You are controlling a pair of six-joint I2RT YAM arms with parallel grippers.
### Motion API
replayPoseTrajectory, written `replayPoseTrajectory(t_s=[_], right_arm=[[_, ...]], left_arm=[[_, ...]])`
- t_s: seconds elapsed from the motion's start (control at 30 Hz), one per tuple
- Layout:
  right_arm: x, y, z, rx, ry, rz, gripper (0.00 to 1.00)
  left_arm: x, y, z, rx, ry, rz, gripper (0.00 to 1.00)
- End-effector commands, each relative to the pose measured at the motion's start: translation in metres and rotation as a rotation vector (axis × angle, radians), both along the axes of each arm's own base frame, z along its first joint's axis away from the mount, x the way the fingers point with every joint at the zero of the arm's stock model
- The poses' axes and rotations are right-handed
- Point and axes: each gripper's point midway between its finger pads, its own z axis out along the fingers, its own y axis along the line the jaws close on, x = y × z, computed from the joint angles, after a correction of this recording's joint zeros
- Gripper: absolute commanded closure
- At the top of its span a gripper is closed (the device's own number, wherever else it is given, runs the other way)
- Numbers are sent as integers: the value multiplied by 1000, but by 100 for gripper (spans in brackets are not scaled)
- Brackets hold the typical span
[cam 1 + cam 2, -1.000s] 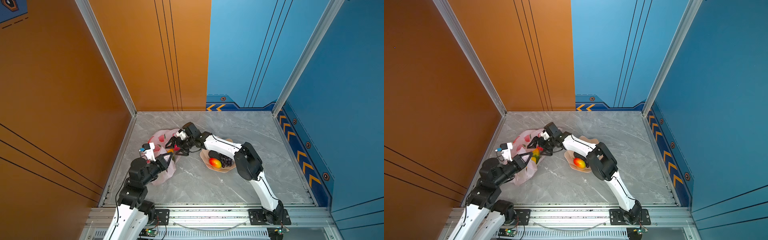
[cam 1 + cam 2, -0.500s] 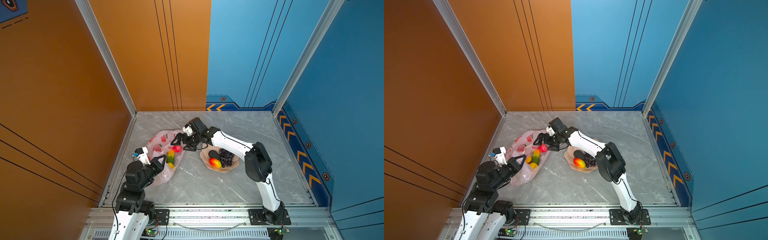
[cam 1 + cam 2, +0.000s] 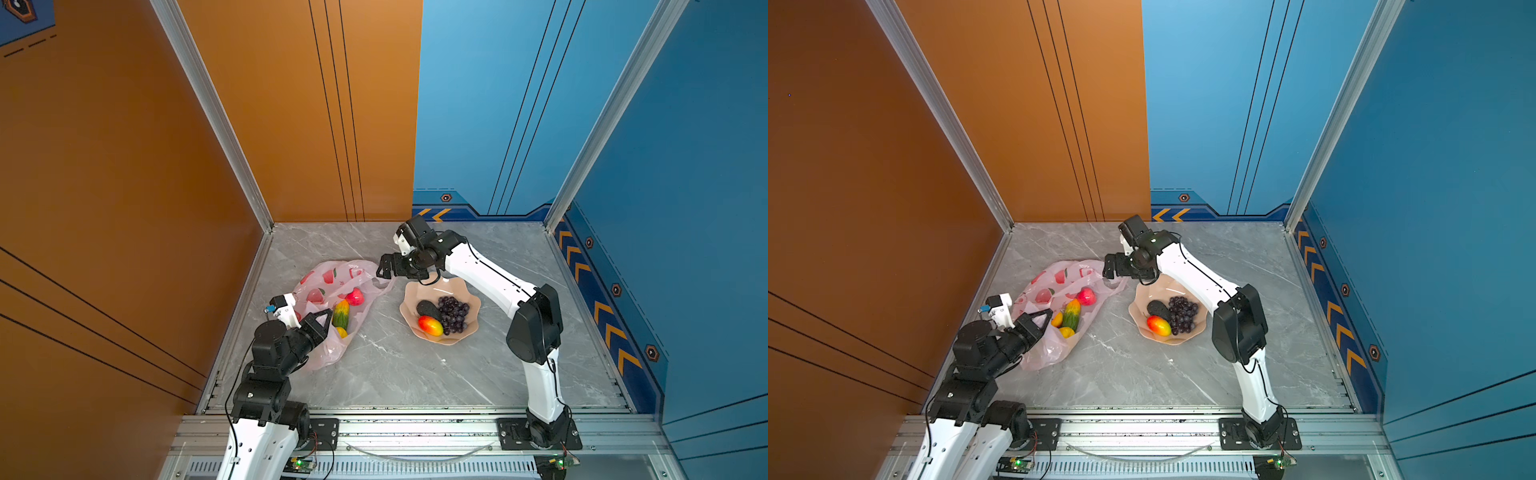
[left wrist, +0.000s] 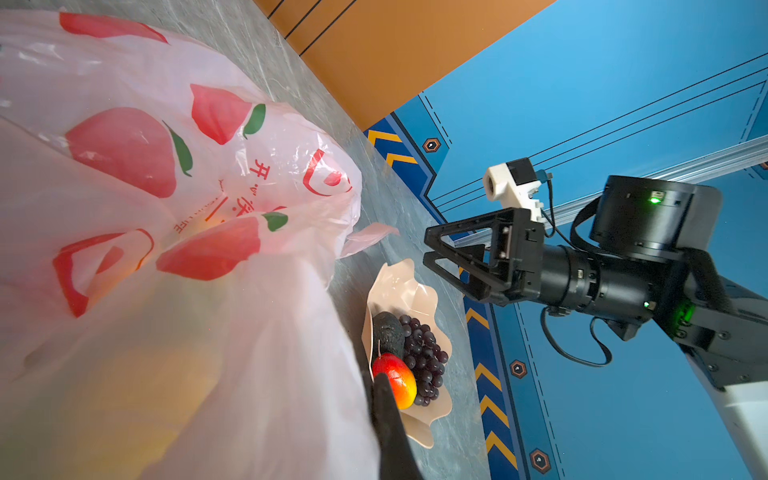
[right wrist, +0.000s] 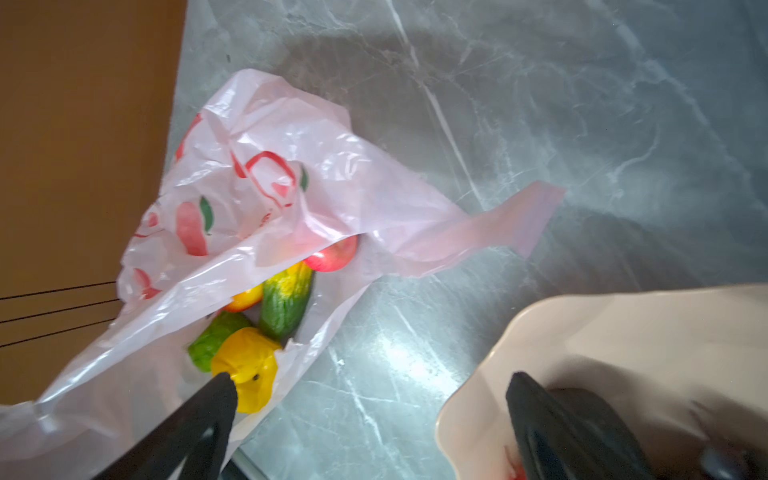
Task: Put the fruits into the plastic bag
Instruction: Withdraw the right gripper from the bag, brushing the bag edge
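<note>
Fruits split two ways: red apple, green-yellow cucumber and yellow fruit inside the open mouth of the plastic bag, lying on the desk beside the bowl but apart from it; dark avocado, grape bunch and red-yellow mango left in the bowl. Changed within the last second: right claw gone from over the bag mouth, drawn back to just above the bowl's far rim on its bag side, jaws apart and empty; red apple newly at rest in the bag, nearest of the bagged pieces to the bowl. Judged meaning: one more drop finished, three pieces to go, next pick probably from the bowl just below that claw. Left claw beyond the bag from the bowl, jaws together on the bag's rim, holding the mouth lifted and turned toward the bowl. Bagged fruit clear of the right claw, farther from the bowl than the claw itself; bowl fruit near it, lower down, untouched.
</note>
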Motion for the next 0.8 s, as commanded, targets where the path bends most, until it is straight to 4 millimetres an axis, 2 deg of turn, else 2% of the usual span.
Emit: replayPoseTrajectory(t_s=[0.0,0.4,0.67,0.77], right_arm=[[11,-20,-29,-113,17,14,0],[54,1,-51,-65,28,-25,2],[59,5,-58,-56,42,-46,22],[58,4,-62,-60,52,-50,33]], left_arm=[[1,-1,12,-9,-27,-10,100],[0,1,17,-2,-30,-3,100],[2,1,18,2,-31,-2,100],[2,1,17,1,-32,-1,100]])
